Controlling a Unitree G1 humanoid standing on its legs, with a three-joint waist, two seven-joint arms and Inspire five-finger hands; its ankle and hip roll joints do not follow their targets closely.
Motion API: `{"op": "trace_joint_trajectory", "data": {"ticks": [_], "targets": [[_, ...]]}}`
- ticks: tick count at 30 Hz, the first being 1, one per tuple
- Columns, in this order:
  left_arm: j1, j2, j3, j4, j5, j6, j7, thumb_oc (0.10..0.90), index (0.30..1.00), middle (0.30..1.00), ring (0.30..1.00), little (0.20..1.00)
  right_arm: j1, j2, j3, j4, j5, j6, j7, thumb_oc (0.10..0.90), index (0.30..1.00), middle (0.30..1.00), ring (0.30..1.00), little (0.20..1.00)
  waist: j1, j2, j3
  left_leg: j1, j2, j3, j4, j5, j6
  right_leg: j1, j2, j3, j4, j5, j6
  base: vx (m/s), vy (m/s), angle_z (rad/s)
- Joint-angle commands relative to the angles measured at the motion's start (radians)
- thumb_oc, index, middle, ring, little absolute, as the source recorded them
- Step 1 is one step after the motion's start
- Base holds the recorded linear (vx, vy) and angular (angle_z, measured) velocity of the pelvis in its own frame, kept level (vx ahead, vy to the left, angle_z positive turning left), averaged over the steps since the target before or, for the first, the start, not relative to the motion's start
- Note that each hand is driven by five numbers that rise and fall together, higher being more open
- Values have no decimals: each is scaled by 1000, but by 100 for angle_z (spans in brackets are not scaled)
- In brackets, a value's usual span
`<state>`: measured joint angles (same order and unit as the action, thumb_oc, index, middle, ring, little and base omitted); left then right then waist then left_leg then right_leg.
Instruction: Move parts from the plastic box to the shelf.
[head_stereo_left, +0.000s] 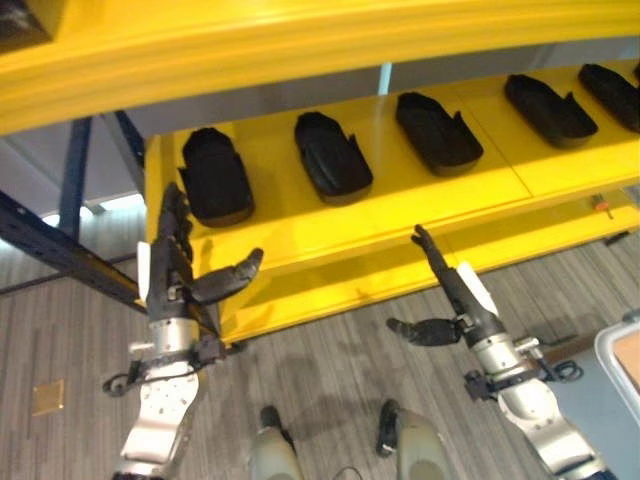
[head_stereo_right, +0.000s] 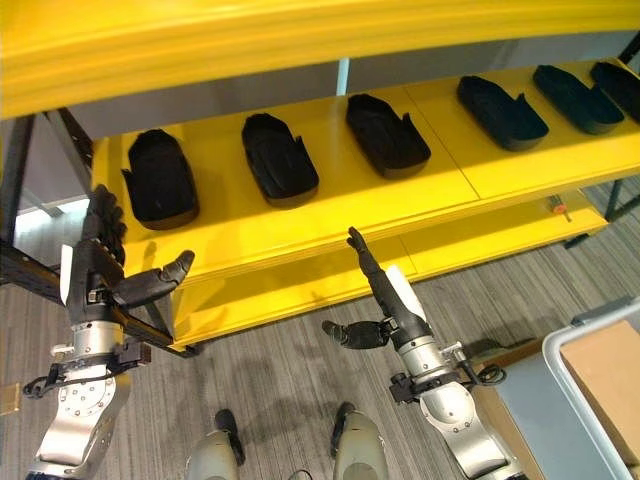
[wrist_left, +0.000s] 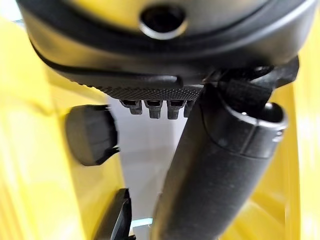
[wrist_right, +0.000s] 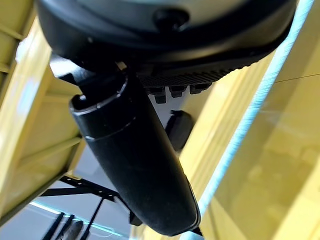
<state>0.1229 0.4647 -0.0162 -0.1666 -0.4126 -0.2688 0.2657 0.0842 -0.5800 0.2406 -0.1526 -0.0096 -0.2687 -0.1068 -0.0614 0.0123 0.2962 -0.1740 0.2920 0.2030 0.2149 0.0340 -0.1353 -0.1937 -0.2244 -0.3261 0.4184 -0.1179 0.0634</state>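
Several black moulded parts lie in a row on the yellow shelf (head_stereo_left: 270, 225): one at the left end (head_stereo_left: 215, 178), one beside it (head_stereo_left: 332, 155), a third (head_stereo_left: 437, 130) and more to the right (head_stereo_left: 548, 108). My left hand (head_stereo_left: 172, 265) stands open in front of the shelf's left end, just below the leftmost part, fingers straight up, thumb (wrist_left: 220, 165) out, holding nothing. My right hand (head_stereo_left: 455, 290) is open and empty too, fingers pointing up at the shelf's front edge below the third part. The plastic box (head_stereo_right: 598, 320) sits at the lower right.
A yellow upper shelf board (head_stereo_left: 300, 50) overhangs the parts. A lower yellow board (head_stereo_left: 400, 275) carries a small orange-tipped tool (head_stereo_left: 603, 207). A dark blue rack frame (head_stereo_left: 60, 250) stands to the left. Something brown (head_stereo_right: 610, 375) lies in the box. Grey floor lies below.
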Motion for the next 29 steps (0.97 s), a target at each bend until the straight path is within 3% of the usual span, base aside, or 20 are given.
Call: {"op": "trace_joint_trajectory", "data": {"ticks": [1, 6, 11, 18, 29], "targets": [[-42, 26, -15, -86, -115, -112, -122, 900, 1000, 1000, 1000, 1000, -49, 4, -24, -63, 46, -70, 0, 900, 1000, 1000, 1000, 1000, -10, -10, -126, 69, 58, -39, -136, 99, -32, 62, -65, 70, -201, 200, 139, 52, 30, 25], [65, -19, -60, -24, -243, -64, -249, 900, 1000, 1000, 1000, 1000, -13, 11, -13, -51, 52, -59, 37, 900, 1000, 1000, 1000, 1000, 4, -9, -211, 157, 30, -14, -282, 136, -31, 167, -65, 28, -362, 245, 159, 53, 44, 15], [143, -64, -89, 68, -260, -32, -300, 900, 1000, 1000, 1000, 1000, 18, 22, -20, -32, 74, -51, 60, 900, 1000, 1000, 1000, 1000, 10, -16, -264, 167, 17, -14, -302, 134, -29, 205, -62, 21, -442, 282, 168, -29, 32, 6], [192, -97, -126, 166, -239, -8, -322, 900, 1000, 1000, 1000, 1000, 50, 54, -22, 11, 128, -41, 78, 900, 1000, 1000, 1000, 1000, 20, -30, -286, 195, 6, 2, -302, 124, -22, 218, -72, 43, -472, 304, 175, -27, 13, 0], [208, -95, -116, 180, -218, 0, -317, 900, 1000, 1000, 1000, 1000, 46, 63, -3, 11, 138, -35, 91, 900, 1000, 1000, 1000, 1000, 24, -39, -285, 228, -1, 8, -302, 114, -15, 238, -74, 71, -477, 307, 176, -10, 3, -9]]}}
